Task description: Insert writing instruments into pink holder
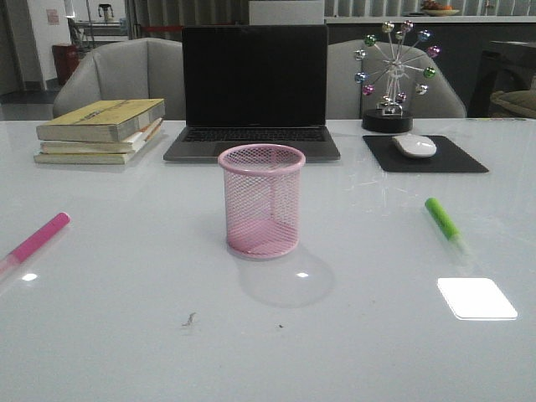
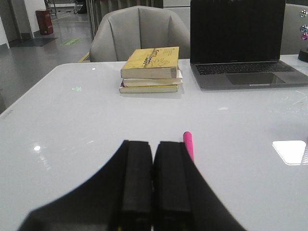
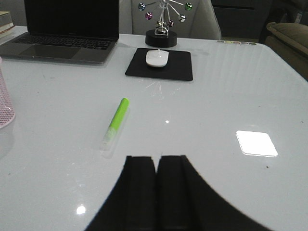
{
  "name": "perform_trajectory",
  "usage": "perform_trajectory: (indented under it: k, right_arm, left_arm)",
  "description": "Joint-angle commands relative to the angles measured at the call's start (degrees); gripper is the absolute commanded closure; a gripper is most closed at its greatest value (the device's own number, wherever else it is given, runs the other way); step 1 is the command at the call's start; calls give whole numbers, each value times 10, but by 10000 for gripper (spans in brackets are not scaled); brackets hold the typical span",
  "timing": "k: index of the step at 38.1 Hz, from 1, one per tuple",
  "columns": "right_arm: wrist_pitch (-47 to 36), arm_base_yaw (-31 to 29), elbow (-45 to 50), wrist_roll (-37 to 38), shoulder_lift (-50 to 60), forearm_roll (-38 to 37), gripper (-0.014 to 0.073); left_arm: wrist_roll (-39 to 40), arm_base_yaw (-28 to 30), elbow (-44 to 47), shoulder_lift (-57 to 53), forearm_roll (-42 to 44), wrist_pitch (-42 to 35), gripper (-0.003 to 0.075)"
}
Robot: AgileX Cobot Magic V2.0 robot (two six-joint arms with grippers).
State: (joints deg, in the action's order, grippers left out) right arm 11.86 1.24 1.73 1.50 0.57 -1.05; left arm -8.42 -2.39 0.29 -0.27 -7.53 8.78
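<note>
Claws point(image 2: 153, 159) closed; pale pink mesh holder point(image 1: 261, 199) upright.

You see only the robot's fingers. The left gripper point(image 2: 152, 180) has two flat black blocks. The right gripper point(image 3: 156, 190) looks just the same, plain and black.

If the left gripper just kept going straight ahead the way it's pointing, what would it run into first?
Probably the stacked books or the chair behind them, after passing over the pink marker, lying just beyond the shut left gripper and slightly off its line. Past it, bare table, then the stacked books. Depth is uncertain.
</note>
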Motion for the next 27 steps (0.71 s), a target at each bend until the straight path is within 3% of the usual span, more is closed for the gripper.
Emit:
perform_trajectory:
  k: [1, 10, 19, 22, 27]
  right_arm:
    - [-52, -3, 1, -2, 8, -1, 536]
    - [-113, -3, 1, -2, 8, -1, 536]
    - [-301, -3, -2, 4, 8, 0, 536]
    - [-355, -3, -23, 15, 8, 0, 536]
    - [-286, -3, -96, 15, 6, -1, 536]
  left_arm:
    - [2, -4, 2, -13, -8, -57, 621]
    - [2, -4, 2, -13, -10, -150, 621]
    - [6, -4, -8, -12, -10, -315, 621]
    - [19, -4, -39, -12, -4, -325, 620]
    - [19, -4, -124, 2, 75, -282, 621]
